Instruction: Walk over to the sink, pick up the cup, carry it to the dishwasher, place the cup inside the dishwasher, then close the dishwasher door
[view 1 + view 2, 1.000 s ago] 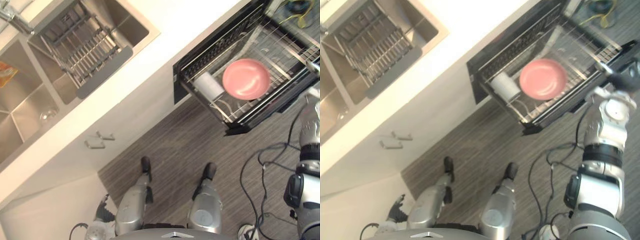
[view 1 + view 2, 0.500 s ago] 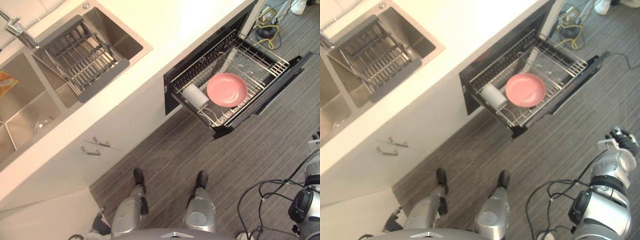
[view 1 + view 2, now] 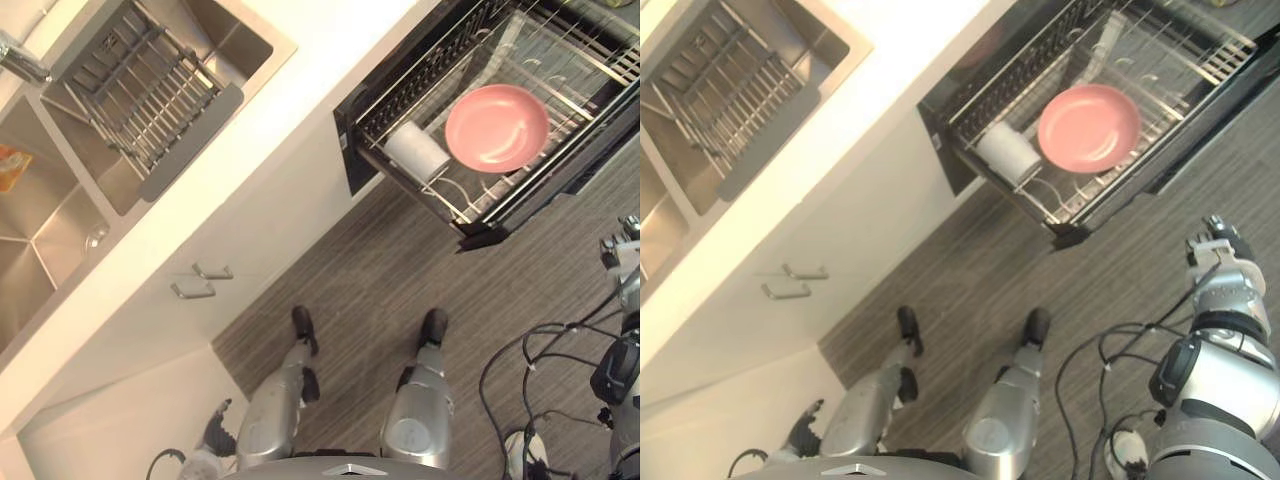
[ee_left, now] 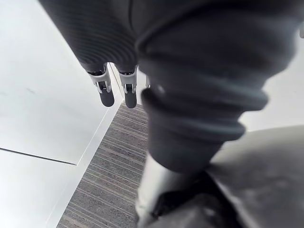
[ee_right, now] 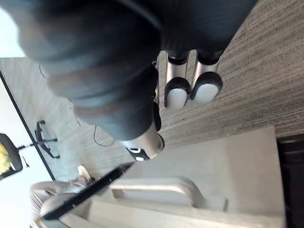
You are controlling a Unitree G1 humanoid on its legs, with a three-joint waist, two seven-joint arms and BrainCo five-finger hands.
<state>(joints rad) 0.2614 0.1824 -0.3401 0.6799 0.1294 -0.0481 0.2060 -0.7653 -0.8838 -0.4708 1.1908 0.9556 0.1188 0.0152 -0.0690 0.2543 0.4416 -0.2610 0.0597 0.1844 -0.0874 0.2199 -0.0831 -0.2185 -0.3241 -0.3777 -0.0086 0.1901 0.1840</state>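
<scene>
A white cup (image 3: 418,150) lies on its side in the wire rack of the dishwasher drawer (image 3: 480,235), which stands pulled out from under the counter. The cup touches a pink plate (image 3: 497,127) beside it. My right hand (image 3: 1215,240) hangs low over the floor in front of the drawer's corner, apart from it. Its fingers (image 5: 185,90) are curled and hold nothing. My left hand (image 3: 805,425) hangs by my side next to a white cabinet, fingers (image 4: 107,92) straight and empty.
The steel sink (image 3: 60,220) with a drying rack (image 3: 150,95) and a tap (image 3: 20,60) is at the far left of the white counter (image 3: 300,90). Two cabinet handles (image 3: 200,280) stick out below it. Wood-grain floor (image 3: 400,270) lies between me and the drawer.
The whole picture has shifted only slightly with my head. My right hand has dropped away from the drawer's front edge and its fingers have curled shut. Cup and plate stay in the rack.
</scene>
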